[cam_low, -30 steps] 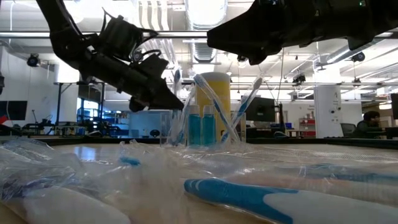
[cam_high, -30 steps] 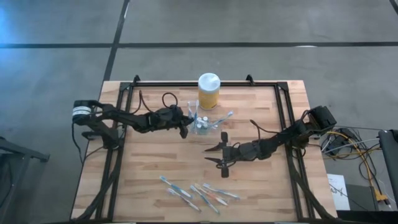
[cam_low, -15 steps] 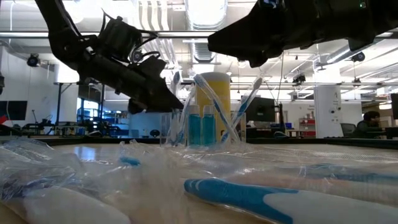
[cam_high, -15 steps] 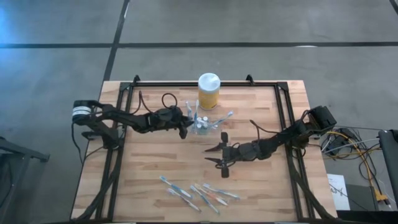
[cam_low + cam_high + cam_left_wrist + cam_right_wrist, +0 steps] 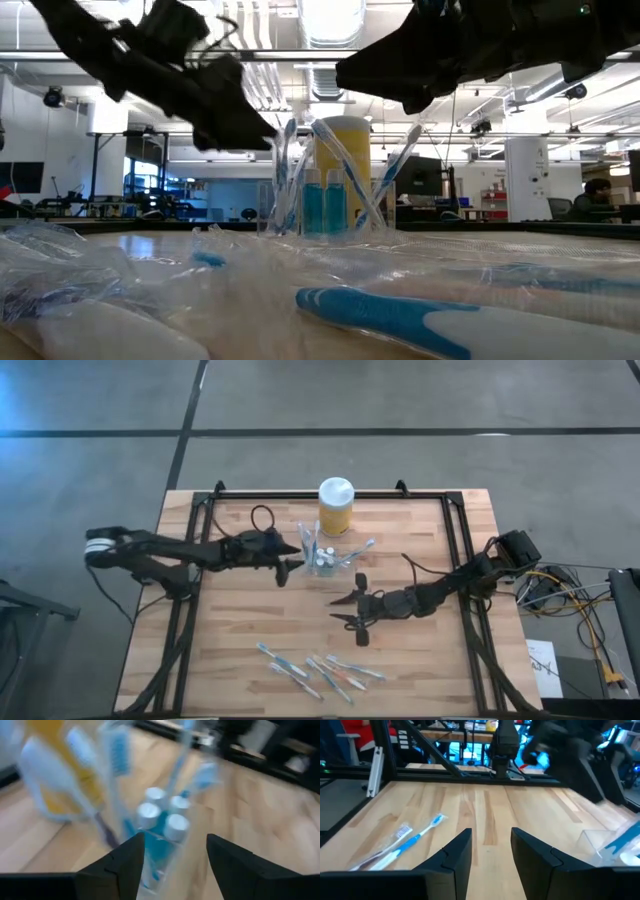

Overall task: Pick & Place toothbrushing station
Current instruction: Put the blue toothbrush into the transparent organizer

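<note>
Clear glossy plastic toothbrushing station; pale matt wood-plank table; yellow jar, smooth white lid.

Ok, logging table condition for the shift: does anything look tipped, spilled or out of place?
Nothing stands out. The toothbrushing station stands upright beside the yellow jar, brushes and tubes inside. Wrapped toothbrushes lie loosely at the table's front. The left gripper is beside the station, jaws open.
</note>
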Available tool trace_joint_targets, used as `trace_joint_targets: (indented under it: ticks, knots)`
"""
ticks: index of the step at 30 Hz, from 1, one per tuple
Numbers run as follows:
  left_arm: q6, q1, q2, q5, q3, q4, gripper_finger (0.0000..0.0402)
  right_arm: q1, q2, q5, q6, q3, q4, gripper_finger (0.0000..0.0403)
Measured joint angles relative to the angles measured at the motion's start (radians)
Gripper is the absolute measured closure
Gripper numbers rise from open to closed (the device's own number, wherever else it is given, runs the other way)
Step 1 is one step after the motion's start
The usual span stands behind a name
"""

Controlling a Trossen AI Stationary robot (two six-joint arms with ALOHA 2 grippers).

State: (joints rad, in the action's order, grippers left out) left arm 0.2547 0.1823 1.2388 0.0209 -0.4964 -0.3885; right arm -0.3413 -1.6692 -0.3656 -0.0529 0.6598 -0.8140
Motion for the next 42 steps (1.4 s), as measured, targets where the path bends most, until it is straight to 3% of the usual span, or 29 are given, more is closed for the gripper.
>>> trace_joint_targets:
  ticks: [5,9,13,18,23,26,30,32,37,42]
  knots:
    - [-0.136,-0.046,-0.209,-0.173,0.046,0.075,0.0184,-0.020,0.029,0.003,0.000,0.000,0.000,0.0271]
    - [-0.130,-0.119,-0.373,-0.195,0.110,0.082,0.0198,-0.046,0.063,0.003,0.000,0.000,0.026,0.0273]
    - [-0.134,-0.185,-0.518,-0.195,0.181,0.094,0.0257,-0.087,0.106,0.003,0.000,0.000,0.104,0.0278]
    - [-0.125,-0.221,-0.658,-0.194,0.268,0.093,0.0378,-0.124,0.162,0.001,0.003,0.000,0.130,0.0279]
    - [-0.077,-0.221,-0.757,-0.150,0.327,0.094,0.0390,-0.153,0.230,0.002,-0.062,0.001,0.185,0.0281]
    - [-0.076,-0.221,-0.796,-0.147,0.349,0.093,0.0397,-0.177,0.279,-0.008,-0.136,0.028,0.355,0.0288]
    - [-0.076,-0.221,-0.829,-0.131,0.368,0.094,0.0392,-0.264,0.297,-0.181,-0.226,0.129,0.664,0.0304]
    - [-0.076,-0.221,-0.833,-0.130,0.370,0.094,0.0392,-0.304,0.284,-0.218,-0.320,0.205,0.858,0.0317]
    - [-0.076,-0.221,-0.834,-0.127,0.370,0.094,0.0395,-0.372,0.205,-0.212,-0.597,0.391,1.278,0.0351]
    - [-0.065,-0.221,-0.834,-0.129,0.370,0.094,0.0389,-0.386,0.097,-0.122,-0.792,0.504,1.457,0.0356]
